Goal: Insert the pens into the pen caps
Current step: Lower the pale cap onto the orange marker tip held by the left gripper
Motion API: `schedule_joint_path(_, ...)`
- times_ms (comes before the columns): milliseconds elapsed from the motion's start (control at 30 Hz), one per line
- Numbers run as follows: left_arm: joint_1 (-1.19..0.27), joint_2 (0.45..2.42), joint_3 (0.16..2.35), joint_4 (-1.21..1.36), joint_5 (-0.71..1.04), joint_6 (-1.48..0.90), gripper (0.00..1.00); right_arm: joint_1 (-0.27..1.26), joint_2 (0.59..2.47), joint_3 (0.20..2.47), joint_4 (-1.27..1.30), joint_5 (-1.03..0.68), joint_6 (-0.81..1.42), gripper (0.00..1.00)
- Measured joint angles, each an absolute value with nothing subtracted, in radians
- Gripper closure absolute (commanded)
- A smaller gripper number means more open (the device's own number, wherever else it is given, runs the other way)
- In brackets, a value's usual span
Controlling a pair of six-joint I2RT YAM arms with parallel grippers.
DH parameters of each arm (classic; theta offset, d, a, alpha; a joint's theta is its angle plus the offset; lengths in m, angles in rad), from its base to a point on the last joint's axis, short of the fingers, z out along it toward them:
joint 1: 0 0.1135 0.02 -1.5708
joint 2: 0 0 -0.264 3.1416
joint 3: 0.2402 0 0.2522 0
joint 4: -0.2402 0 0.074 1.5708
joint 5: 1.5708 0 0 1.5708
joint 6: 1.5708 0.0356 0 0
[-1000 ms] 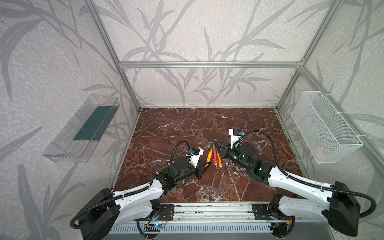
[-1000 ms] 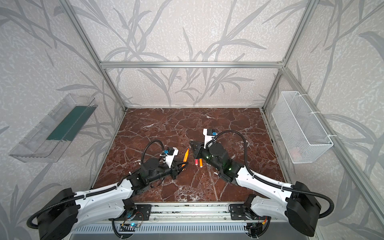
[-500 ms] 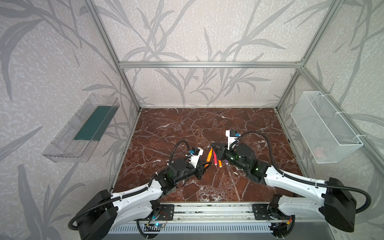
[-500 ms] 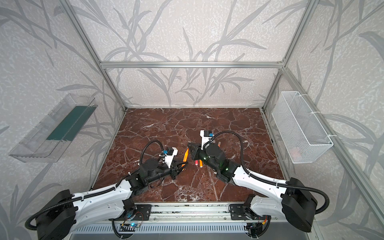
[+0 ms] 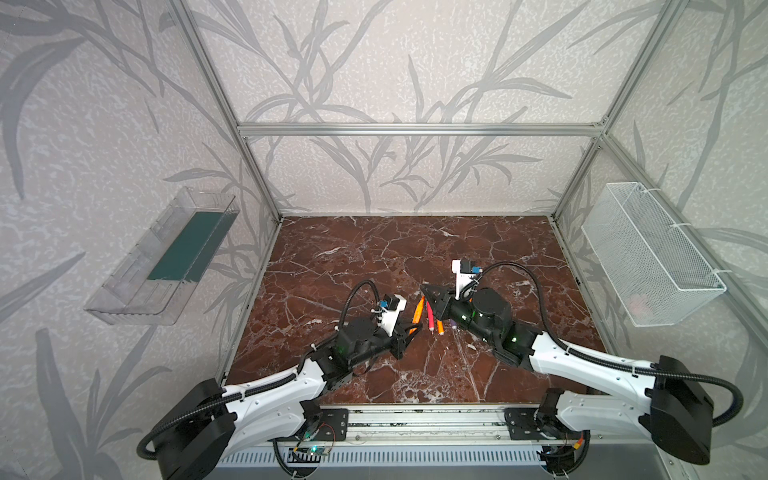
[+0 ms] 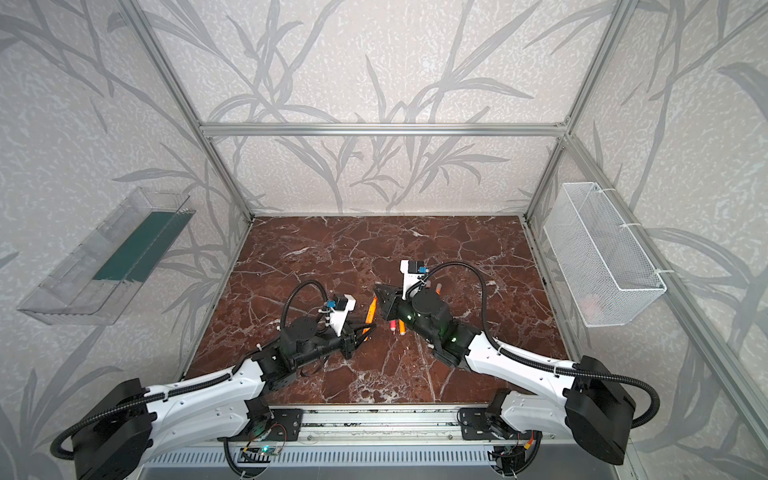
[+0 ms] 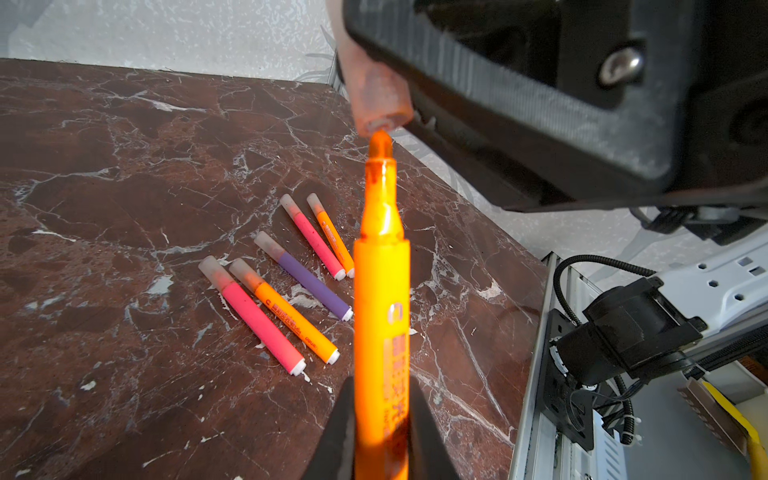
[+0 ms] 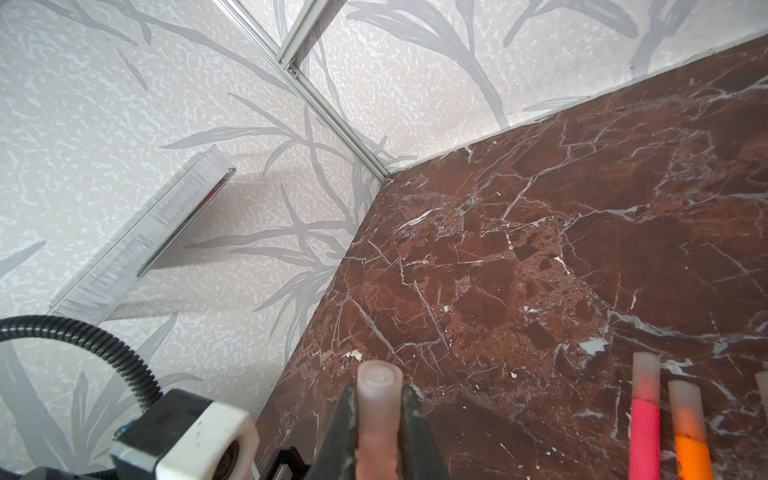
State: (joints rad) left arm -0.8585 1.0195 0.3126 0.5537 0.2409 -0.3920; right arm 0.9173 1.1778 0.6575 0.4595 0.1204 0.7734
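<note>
Brown marble counter (image 5: 374,257), enclosed by leaf-patterned panels: the left tool (image 7: 380,386) is clamped on the barrel of an uncapped orange pen (image 7: 380,291), near the counter's centre, its tip pointing toward 12 o'clock. The right tool (image 8: 379,388) pinches a translucent pen cap (image 8: 379,399), whose open end sits right at the pen tip; whether they touch cannot be told. Five capped pens (image 7: 307,286) lie side by side on the counter, just to 3 o'clock of the held pen.

Bright, even light; soft shadow beneath the wall shelf (image 8: 133,245); the orange pen (image 7: 380,291) glares, blurred up close.
</note>
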Motion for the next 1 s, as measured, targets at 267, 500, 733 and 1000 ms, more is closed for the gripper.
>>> schedule_joint_path(267, -0.859, 1.019, 0.313, 0.554, 0.236, -0.392, 1.00, 0.922, 1.177, 0.649, 0.473, 0.121, 0.783, 1.00)
schedule_joint_path(500, -0.859, 0.998, 0.312, 0.550, 0.235, -0.393, 1.00, 0.927, 1.179, 0.636, 0.488, 0.118, 0.794, 1.00)
schedule_joint_path(733, -0.859, 0.989, 0.312, 0.546, 0.211, -0.404, 1.00, 0.945, 1.190, 0.617, 0.537, 0.111, 0.797, 1.00)
schedule_joint_path(1000, -0.854, 0.995, 0.312, 0.522, 0.213, -0.454, 1.00, 0.958, 1.227, 0.581, 0.615, 0.111, 0.796, 1.00)
